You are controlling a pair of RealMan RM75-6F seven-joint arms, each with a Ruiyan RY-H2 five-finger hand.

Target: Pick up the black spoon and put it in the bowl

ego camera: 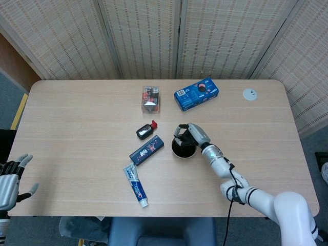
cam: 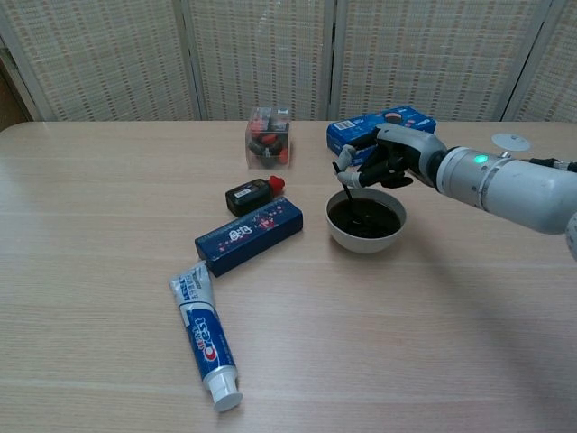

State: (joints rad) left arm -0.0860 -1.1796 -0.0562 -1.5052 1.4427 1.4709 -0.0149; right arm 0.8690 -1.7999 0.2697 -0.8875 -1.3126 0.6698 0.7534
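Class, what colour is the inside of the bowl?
The bowl is white inside and outside, with dark liquid in it; clearest in the chest view.

The left hand is cut off by the head view's left edge; the black spoon is mostly hidden against the dark liquid in the bowl.

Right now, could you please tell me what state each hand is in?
Left hand: open, fingers apart, holding nothing.
Right hand: holding the black spoon over the bowl.
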